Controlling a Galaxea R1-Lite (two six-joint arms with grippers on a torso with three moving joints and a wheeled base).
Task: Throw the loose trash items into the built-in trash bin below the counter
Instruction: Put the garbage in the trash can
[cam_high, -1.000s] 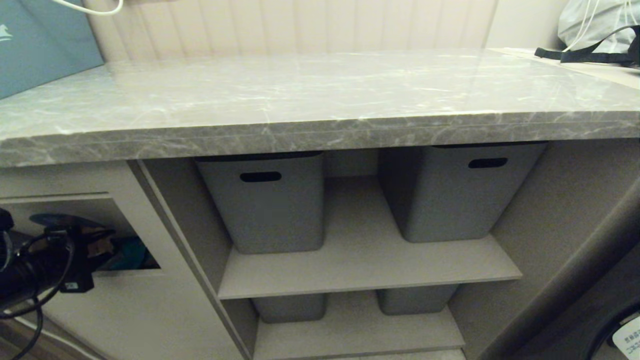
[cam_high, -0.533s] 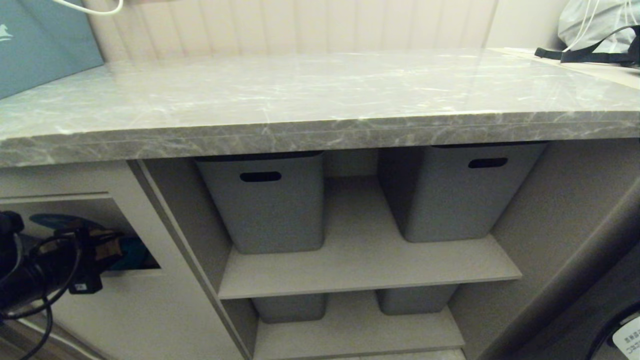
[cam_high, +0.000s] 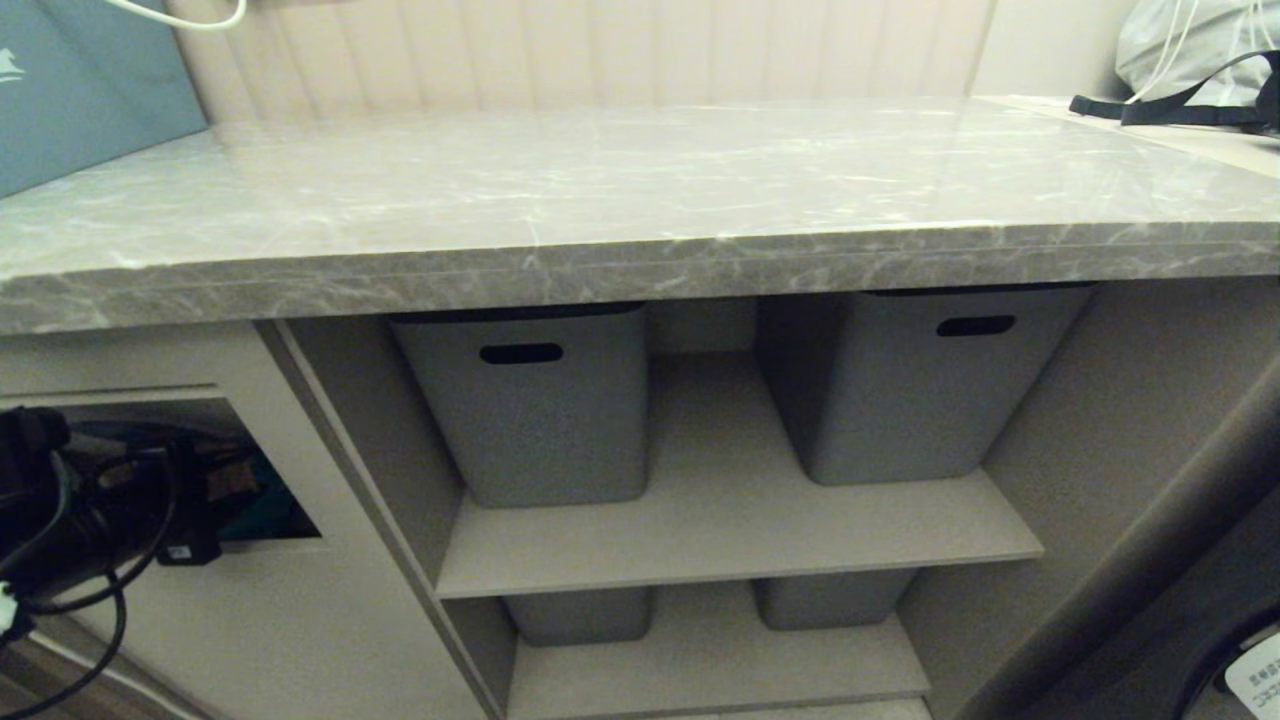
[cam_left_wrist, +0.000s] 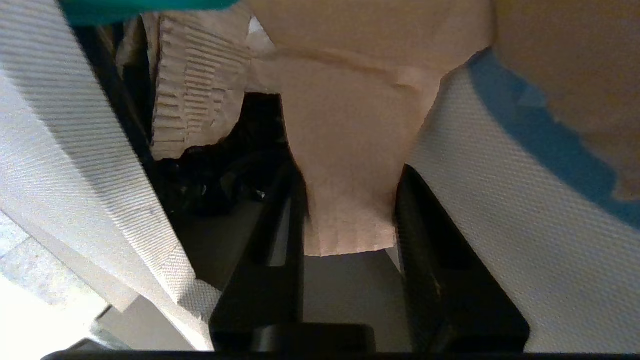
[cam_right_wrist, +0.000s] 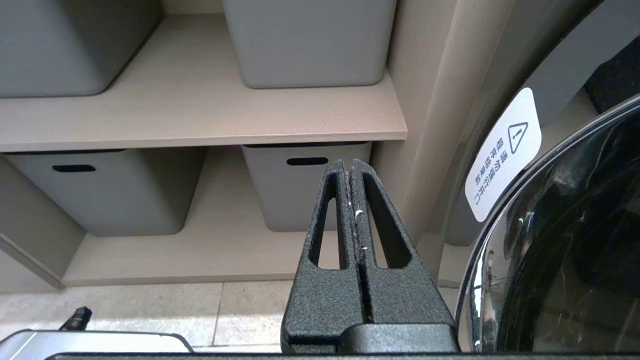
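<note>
The grey marble counter (cam_high: 640, 190) runs across the top. Below it at the left is the beige front of the built-in trash bin (cam_high: 250, 620), its flap (cam_left_wrist: 500, 240) pushed inward, with the blue sticker (cam_left_wrist: 540, 130) beside my fingers. My left gripper (cam_high: 225, 478) reaches into the dark opening. It is open around a loose trash item (cam_left_wrist: 345, 150), a paper scrap whose tan side fills the gap between the fingers. A turquoise edge (cam_left_wrist: 150, 7) shows beyond, seen as teal (cam_high: 275, 510) in the opening. My right gripper (cam_right_wrist: 349, 162) is shut and empty, parked low by the shelves.
Grey tubs with slot handles (cam_high: 535, 400) (cam_high: 900, 380) stand on the shelves right of the bin. A dull-blue box (cam_high: 70, 90) stands at the counter's back left and a bag (cam_high: 1190, 50) at the back right. Corrugated cardboard (cam_left_wrist: 200, 85) lies inside the bin.
My left gripper has pushed a little further into the bin opening. The flap has tilted further in, and its blue sticker has gone dark.
</note>
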